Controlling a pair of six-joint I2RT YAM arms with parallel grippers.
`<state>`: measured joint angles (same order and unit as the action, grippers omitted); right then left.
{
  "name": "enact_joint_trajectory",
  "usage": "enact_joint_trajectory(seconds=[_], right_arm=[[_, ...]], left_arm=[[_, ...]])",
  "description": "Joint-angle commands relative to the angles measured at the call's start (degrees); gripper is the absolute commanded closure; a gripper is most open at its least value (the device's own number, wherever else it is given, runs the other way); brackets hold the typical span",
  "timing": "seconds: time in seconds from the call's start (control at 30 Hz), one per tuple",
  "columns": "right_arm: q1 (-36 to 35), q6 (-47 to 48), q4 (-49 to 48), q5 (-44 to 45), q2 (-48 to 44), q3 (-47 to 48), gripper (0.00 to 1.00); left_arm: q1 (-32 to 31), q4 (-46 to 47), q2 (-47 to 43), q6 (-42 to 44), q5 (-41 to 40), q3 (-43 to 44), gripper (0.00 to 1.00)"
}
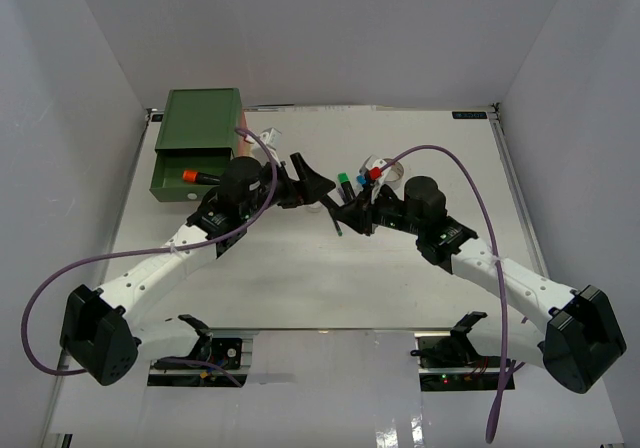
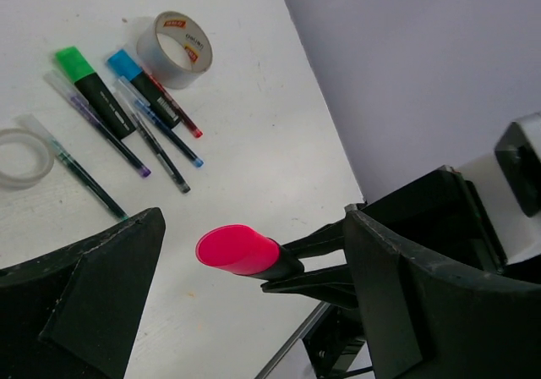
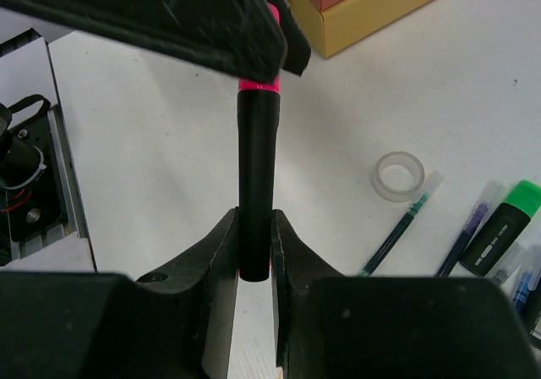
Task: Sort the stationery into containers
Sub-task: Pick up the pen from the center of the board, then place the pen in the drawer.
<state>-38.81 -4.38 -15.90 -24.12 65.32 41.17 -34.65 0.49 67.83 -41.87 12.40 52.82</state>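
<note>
Right gripper (image 3: 255,235): jaws pinching black barrel of pink marker (image 3: 256,167) | left gripper (image 2: 254,214): jaws spread wide either side of its pink cap | place: mid-frame in top view | green drawer (image 1: 170,193), upper left: open, orange-capped marker (image 1: 200,176) inside.

Pink marker (image 3: 256,184): black barrel, pink cap; your right gripper (image 3: 254,227) clamps its tail, off the table.
Green marker (image 2: 95,91), blue marker (image 2: 139,76): lying side by side among the pens (image 2: 156,146).
Tape roll (image 2: 175,49): grey, flat, just beyond them.
Clear ring (image 2: 21,156): flat, beside a pen.
Orange marker (image 1: 200,177): you see it lying in the open green drawer (image 1: 170,190).
</note>
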Motion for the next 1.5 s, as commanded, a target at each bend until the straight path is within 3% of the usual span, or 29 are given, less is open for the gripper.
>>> enact_joint_trajectory(seconds=[0.0, 0.17, 0.3, 0.37, 0.43, 0.57, 0.67, 0.7, 0.77, 0.8, 0.9, 1.0, 1.17, 1.3, 1.47], right_arm=[[-0.3, -0.19, -4.31, 0.74, -1.6, -0.56, 0.92], [-0.31, -0.28, -4.93, 1.53, -1.6, -1.09, 0.91], [-0.39, -0.19, -5.63, 2.32, -1.86, -1.61, 0.91], [-0.39, -0.1, -5.81, 2.76, -1.78, -1.7, 0.91], [-0.3, -0.19, -5.98, 3.29, -1.69, -1.88, 0.9], [-0.39, -0.19, -6.33, 3.64, -1.86, -2.14, 0.87], [-0.3, -0.19, -5.72, 4.08, -1.95, -2.06, 0.71], [-0.3, -0.19, -5.29, 4.34, -2.04, -1.88, 0.6], [-0.3, -0.1, -5.11, 4.96, -2.47, -2.06, 0.49], [-0.3, -0.1, -4.93, 5.13, -2.65, -2.06, 0.36], [-0.3, -0.01, -3.79, 5.84, -3.62, -2.06, 0.15], [-0.3, 0.43, -2.38, 7.5, -5.28, -2.41, 0.02], [-0.3, 1.04, -0.8, 10.05, -8.1, -4.34, 0.1], [-0.3, 1.22, -0.71, 10.76, -9.33, -6.01, 0.1], [-0.3, 0.96, -0.71, 10.5, -9.25, -7.15, 0.1]], left_arm=[[-1.64, -2.95, 0.72, -2.69, -5.28, 2.47, 0.03], [-3.14, -2.95, 2.21, -3.22, -5.72, 3.61, 0.14], [-3.58, -2.95, 2.13, -3.57, -6.07, 3.43, 0.35], [-3.49, -2.95, 1.95, -3.92, -6.08, 3.26, 0.41], [-3.67, -2.86, 1.78, -4.27, -6.08, 3.26, 0.55], [-3.67, -2.95, 1.51, -4.45, -6.51, 2.99, 0.66], [-3.67, -2.86, 0.81, -4.8, -7.92, 2.38, 0.76], [-3.67, -2.95, 0.37, -4.72, -8.62, 2.38, 0.77], [-3.67, -3.04, 0.02, -4.54, -9.67, 2.2, 0.8], [-3.67, -3.21, -0.33, -4.54, -10.2, 2.2, 0.8], [-3.4, -4.35, -1.47, -3.58, -14.41, 2.47, 0.8], [-1.92, -6.02, -3.58, -1.99, -19.33, 3.34, 0.8], [6.86, -8.13, -8.58, -0.06, -21.29, 2.91, 0.75], [18.89, -9.19, -11.32, 0.73, -19.35, 2.82, 0.72], [27.08, -9.63, -11.94, 1.0, -16.54, 3.52, 0.71]])
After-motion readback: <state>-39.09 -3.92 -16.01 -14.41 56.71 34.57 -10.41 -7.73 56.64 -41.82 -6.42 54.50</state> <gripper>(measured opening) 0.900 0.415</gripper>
